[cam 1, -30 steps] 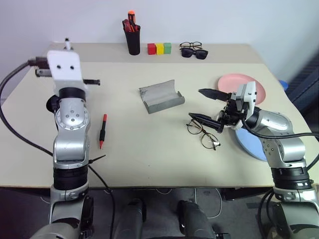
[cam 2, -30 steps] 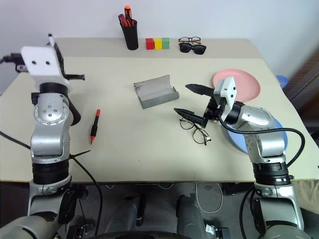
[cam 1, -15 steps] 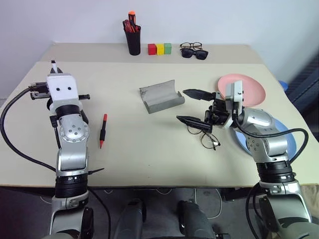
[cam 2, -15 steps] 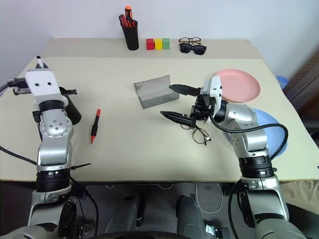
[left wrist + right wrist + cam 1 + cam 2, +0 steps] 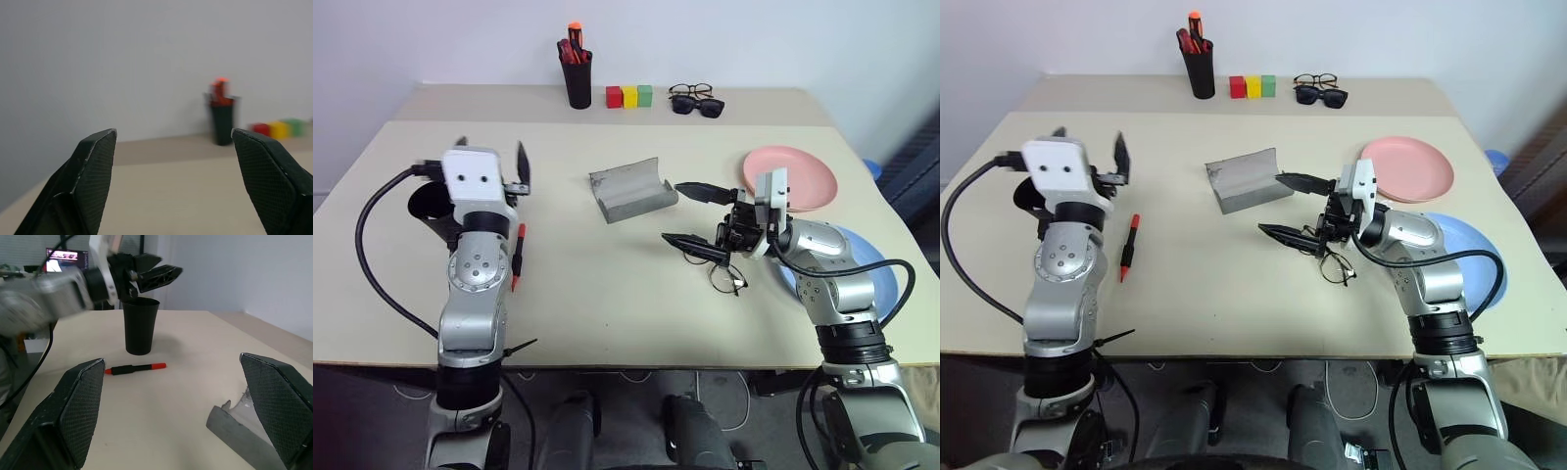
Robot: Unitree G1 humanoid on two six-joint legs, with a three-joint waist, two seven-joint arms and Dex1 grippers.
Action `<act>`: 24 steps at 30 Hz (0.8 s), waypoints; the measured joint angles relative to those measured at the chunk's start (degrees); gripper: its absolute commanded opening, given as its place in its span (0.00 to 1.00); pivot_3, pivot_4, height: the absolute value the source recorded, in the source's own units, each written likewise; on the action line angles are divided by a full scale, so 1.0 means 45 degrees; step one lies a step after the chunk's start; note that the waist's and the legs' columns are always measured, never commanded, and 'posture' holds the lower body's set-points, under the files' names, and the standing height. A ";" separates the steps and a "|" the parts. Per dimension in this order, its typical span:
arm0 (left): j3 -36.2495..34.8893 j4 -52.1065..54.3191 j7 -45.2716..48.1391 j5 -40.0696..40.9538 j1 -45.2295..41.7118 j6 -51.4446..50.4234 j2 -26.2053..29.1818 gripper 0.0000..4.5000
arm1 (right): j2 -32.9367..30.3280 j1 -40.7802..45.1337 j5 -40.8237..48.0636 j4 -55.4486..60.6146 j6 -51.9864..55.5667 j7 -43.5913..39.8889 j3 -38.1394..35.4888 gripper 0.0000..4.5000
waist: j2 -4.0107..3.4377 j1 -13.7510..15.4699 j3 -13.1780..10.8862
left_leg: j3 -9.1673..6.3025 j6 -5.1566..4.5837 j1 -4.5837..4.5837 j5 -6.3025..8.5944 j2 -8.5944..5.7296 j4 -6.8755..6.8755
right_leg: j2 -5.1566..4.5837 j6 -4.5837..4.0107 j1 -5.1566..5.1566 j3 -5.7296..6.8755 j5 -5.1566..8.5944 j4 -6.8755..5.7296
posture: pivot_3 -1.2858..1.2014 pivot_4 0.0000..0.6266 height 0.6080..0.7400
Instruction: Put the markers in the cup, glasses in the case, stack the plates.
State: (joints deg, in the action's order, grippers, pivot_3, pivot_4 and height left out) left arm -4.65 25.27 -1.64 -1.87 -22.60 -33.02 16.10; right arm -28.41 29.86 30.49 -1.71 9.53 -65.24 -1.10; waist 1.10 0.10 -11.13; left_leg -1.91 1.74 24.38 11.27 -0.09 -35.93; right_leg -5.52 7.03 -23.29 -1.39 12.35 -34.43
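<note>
Here the right hand (image 5: 1295, 208), fingers apart, hovers high above the glasses (image 5: 1330, 260).

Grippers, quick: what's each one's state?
Left gripper: open, holding nothing.
Right gripper: open, holding nothing, over the glasses.
</note>
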 measured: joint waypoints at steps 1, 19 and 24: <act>0.0218 0.0168 0.0490 0.0081 -0.0157 -0.1855 0.0544 0.86 | 0.0000 -0.0012 -0.0008 -0.0022 -0.0031 0.0035 -0.0007 1.00 | 0.0000 -0.0097 0.0000 | -0.0003 0.0000 -0.0002 0.0000 0.0000 -0.0001 | 0.0002 0.0001 -0.0002 0.0000 0.0002 -0.0018 | 0.52 0.24 1.00; -0.1963 -0.1631 0.0946 0.0792 -0.2641 -1.3107 0.0182 0.86 | 0.0005 -0.0208 -0.0234 -0.0175 -0.0331 0.0447 -0.0318 1.00 | 0.0006 -0.0232 -0.0006 | -0.0014 0.0002 0.0002 0.0000 0.0001 0.0003 | 0.0001 0.0046 -0.0020 0.0001 -0.0001 -0.0032 | 0.52 0.24 1.00; -0.2021 -0.2119 0.0846 0.0811 -0.2638 -1.2927 -0.0140 0.46 | -0.0037 -0.0210 -0.0232 -0.0150 -0.0253 0.0612 -0.0331 1.00 | 0.0005 -0.0232 -0.0006 | -0.0013 0.0004 0.0001 -0.0001 0.0001 0.0005 | -0.0001 0.0046 -0.0018 0.0000 -0.0002 -0.0032 | 0.52 0.24 1.00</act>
State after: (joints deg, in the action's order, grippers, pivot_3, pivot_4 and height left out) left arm -13.74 15.73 2.17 1.78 -34.47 -91.19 15.47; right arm -28.58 28.92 29.45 -2.38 8.39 -62.48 -2.59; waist 1.13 -0.95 -11.16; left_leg -1.97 1.76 24.38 11.26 -0.09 -35.91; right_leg -5.52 7.24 -23.37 -1.40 12.34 -34.58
